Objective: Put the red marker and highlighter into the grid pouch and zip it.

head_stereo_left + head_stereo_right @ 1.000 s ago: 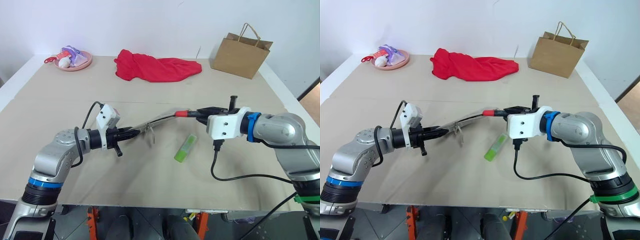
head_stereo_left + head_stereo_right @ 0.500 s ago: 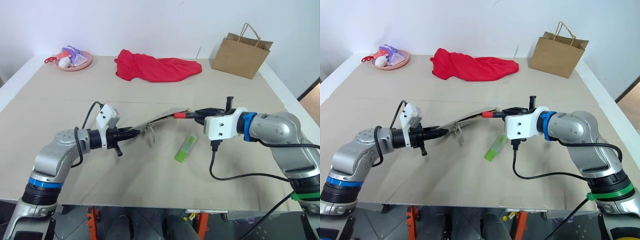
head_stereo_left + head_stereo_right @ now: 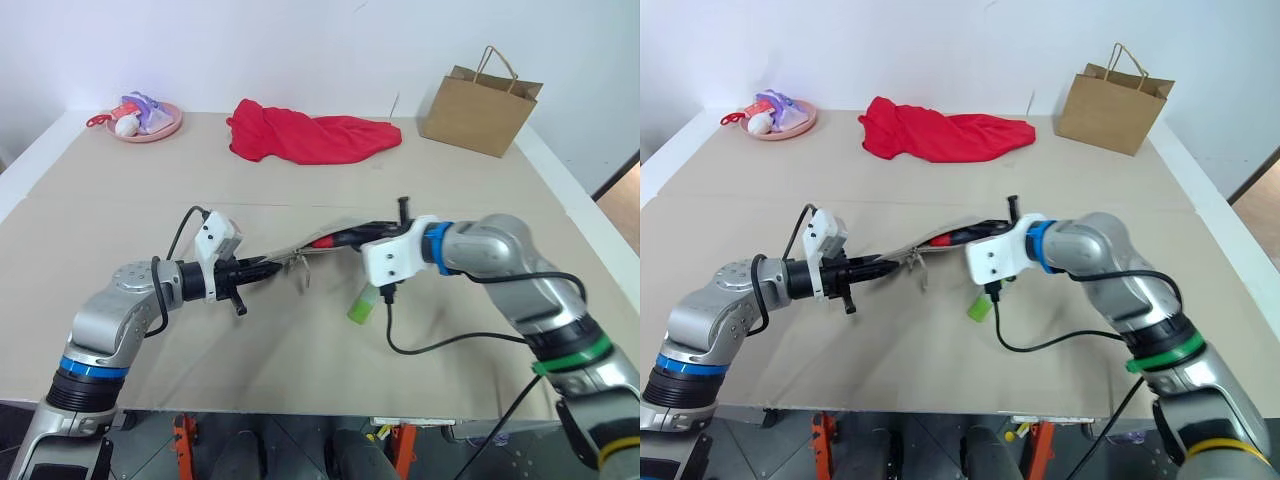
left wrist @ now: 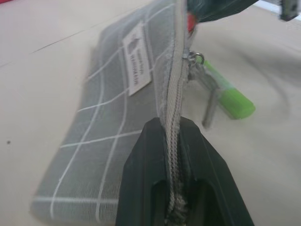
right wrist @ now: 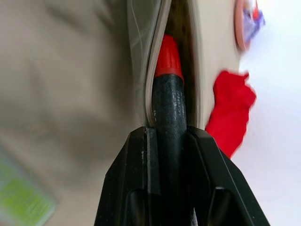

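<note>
The grid pouch hangs tilted above the table, its zipper edge pinched in my shut left gripper. My right gripper is shut on the black barrel of the red marker. The marker's red tip sits inside the pouch's open mouth. The light-green highlighter lies flat on the table, just below the right gripper. The zipper pull dangles from the pouch's edge near the mouth.
A red cloth lies at the back centre of the table. A brown paper bag stands at the back right. A pink plate with small toys sits at the back left.
My right gripper has moved left and slightly down with the red marker, bringing its red tip farther into the open mouth. The left gripper and pouch stayed still.
</note>
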Controlling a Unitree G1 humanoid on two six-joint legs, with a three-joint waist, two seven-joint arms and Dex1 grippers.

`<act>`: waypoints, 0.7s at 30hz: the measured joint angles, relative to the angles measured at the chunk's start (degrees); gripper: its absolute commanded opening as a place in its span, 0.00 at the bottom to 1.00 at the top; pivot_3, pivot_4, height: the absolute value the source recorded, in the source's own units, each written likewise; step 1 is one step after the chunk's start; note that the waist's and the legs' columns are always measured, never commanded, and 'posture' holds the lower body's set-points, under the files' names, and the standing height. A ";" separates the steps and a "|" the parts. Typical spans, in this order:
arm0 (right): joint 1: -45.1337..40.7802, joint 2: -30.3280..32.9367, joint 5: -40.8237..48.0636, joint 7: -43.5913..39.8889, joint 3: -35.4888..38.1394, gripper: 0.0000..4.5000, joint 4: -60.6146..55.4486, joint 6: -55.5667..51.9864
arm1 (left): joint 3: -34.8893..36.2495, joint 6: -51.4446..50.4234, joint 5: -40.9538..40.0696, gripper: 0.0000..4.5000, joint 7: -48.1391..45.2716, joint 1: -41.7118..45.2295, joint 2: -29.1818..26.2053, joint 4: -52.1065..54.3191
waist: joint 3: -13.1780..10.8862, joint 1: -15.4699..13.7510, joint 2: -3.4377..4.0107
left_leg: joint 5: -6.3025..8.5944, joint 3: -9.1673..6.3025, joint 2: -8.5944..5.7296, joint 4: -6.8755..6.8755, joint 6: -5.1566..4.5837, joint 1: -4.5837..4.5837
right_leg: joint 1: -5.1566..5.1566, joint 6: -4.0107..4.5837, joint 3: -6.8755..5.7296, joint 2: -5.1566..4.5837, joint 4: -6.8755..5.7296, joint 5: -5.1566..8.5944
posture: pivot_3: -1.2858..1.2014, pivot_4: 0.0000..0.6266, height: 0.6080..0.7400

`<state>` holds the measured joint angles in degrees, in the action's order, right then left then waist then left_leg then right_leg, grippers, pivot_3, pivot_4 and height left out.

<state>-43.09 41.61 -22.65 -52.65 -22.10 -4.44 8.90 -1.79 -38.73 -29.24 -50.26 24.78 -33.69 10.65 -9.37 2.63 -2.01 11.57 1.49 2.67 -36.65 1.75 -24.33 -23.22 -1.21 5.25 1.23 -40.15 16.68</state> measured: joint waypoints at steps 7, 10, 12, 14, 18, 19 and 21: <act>-4.01 -5.84 -2.36 -1.26 -4.60 0.12 6.08 5.42 | -0.04 -0.05 0.09 0.00 0.23 -0.39 0.19 -0.13 | 0.00 -0.07 0.00 | 0.00 -0.03 0.01 0.01 0.00 -0.01 | 0.01 0.01 -0.03 -0.07 0.00 -0.01 | 0.52 0.24 1.00; -4.27 -7.42 -2.64 -2.01 -5.32 0.12 7.48 7.16 | -0.04 -0.06 0.13 0.00 0.26 -0.59 0.20 -0.23 | 0.00 -0.07 0.00 | 0.00 -0.05 0.01 0.00 0.00 -0.01 | 0.01 0.01 -0.05 -0.08 0.00 -0.01 | 0.52 0.24 1.00; -4.26 -7.84 -2.79 -2.29 -5.89 0.29 8.31 8.40 | -0.05 -0.06 0.14 0.00 0.27 -1.03 0.25 -0.23 | 0.00 -0.07 0.00 | 0.00 -0.06 0.02 0.00 0.00 -0.01 | 0.02 0.01 -0.07 -0.08 0.00 -0.01 | 0.52 0.24 1.00; -3.86 -8.18 -2.52 -2.69 -6.42 0.45 8.69 9.35 | -0.07 -0.06 0.14 0.00 0.45 -1.40 0.56 -0.23 | 0.00 -0.07 0.00 | 0.00 -0.09 0.02 0.00 0.00 -0.01 | 0.02 0.02 -0.11 -0.08 0.00 -0.01 | 0.52 0.24 1.00; -3.17 -9.58 -2.32 -2.49 -6.83 0.89 10.30 10.49 | 0.00 -0.03 0.09 0.00 0.89 -1.40 0.86 -0.19 | 0.01 -0.06 -0.01 | -0.03 -0.15 0.04 0.00 0.05 -0.01 | 0.05 0.10 -0.24 -0.05 -0.02 -0.06 | 0.52 0.24 1.00; -3.17 -9.65 -2.32 -2.18 -6.83 0.98 10.77 10.56 | 0.03 0.06 0.03 0.00 0.89 -1.40 0.91 -0.08 | 0.01 -0.07 -0.01 | -0.03 -0.16 0.05 -0.01 0.06 -0.01 | 0.06 0.10 -0.27 -0.06 -0.02 -0.06 | 0.52 0.24 1.00; -3.18 -10.19 -2.30 -1.98 -6.82 0.99 11.71 10.94 | 0.03 0.14 -0.05 0.00 0.83 -1.39 1.09 0.20 | 0.01 -0.07 -0.01 | -0.04 -0.15 0.04 -0.01 0.07 0.00 | 0.07 0.12 -0.28 -0.07 -0.02 -0.07 | 0.52 0.24 1.00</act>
<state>-46.27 31.42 -24.95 -54.63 -28.92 7.27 19.85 -1.75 -38.59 -29.28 -49.43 23.39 -32.60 10.85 -9.36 2.57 -2.02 11.53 1.33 2.71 -36.67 1.82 -24.33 -23.15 -1.10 4.97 1.16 -40.16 16.61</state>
